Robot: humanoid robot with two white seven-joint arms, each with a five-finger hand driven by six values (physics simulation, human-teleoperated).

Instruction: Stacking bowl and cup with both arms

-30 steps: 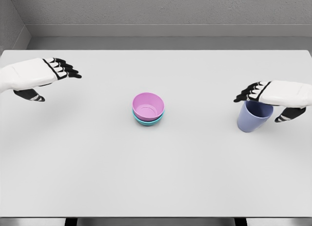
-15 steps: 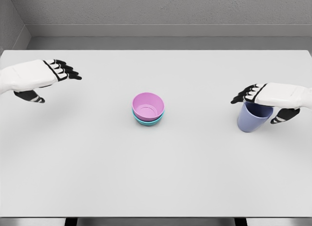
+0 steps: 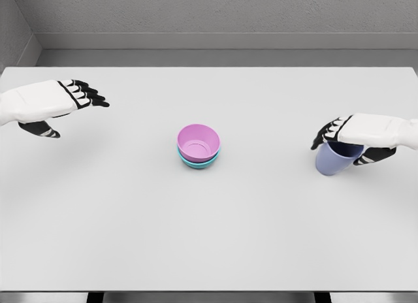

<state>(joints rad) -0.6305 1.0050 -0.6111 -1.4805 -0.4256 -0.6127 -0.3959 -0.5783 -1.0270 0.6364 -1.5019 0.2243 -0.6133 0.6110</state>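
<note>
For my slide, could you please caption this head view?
Right hand grips the blue cup beside stacked bowls; left hand hovers open.

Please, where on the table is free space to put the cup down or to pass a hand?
Free: the whole near half of the table, and the stretch between the stacked bowls and the left hand. Crowded only at the right edge, where the right hand closes over the cup.
</note>
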